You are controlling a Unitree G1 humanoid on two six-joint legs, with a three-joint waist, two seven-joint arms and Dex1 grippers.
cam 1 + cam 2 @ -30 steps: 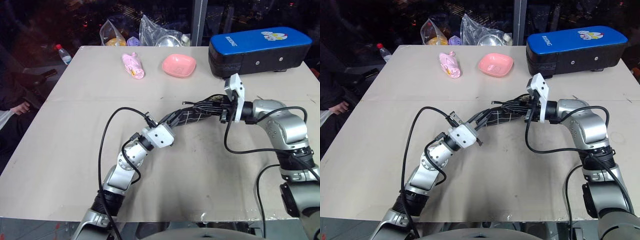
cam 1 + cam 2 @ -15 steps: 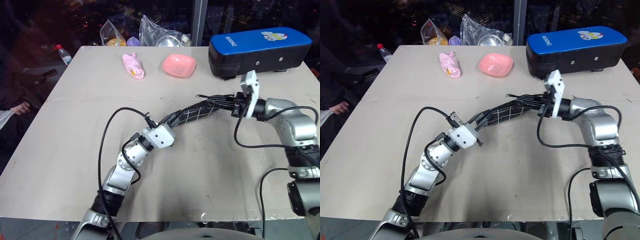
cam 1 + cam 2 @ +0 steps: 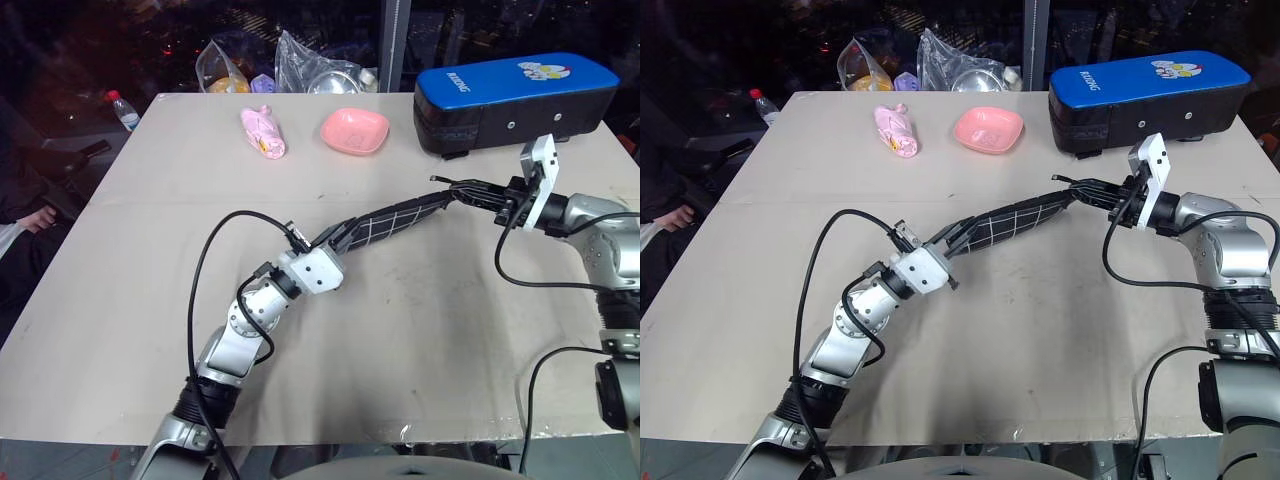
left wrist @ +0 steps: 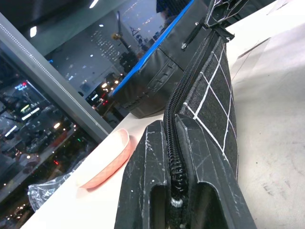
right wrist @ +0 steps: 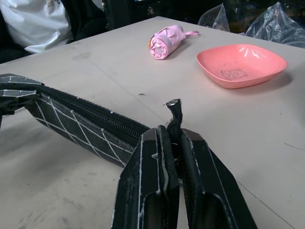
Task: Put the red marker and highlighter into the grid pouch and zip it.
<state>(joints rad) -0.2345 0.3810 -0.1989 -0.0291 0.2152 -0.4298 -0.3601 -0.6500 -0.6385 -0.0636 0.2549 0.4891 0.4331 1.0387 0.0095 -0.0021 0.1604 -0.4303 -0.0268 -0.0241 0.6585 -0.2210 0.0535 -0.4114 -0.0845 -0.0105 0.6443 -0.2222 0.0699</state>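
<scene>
Two grippers stretching grid pouch (image 3: pixel 395 218), pink dish (image 3: pixel 356 130) beyond

Bright even tabletop (image 3: pixel 150 260), dark surroundings, soft shadows, sharp focus

Pouch (image 3: pixel 395 218) stretched mid-counter (image 3: pixel 120 280), held above it between left gripper (image 3: pixel 335 240) at its near-left end and right gripper (image 3: pixel 478 192) at its far-right end. Behind pouch: bowl (image 3: pixel 355 130), umbrella (image 3: pixel 264 132) left of bowl, case (image 3: pixel 515 103) right of bowl. Bags (image 3: pixel 285 68) at far edge. Bottle (image 3: pixel 120 108) off far-left corner.
</scene>
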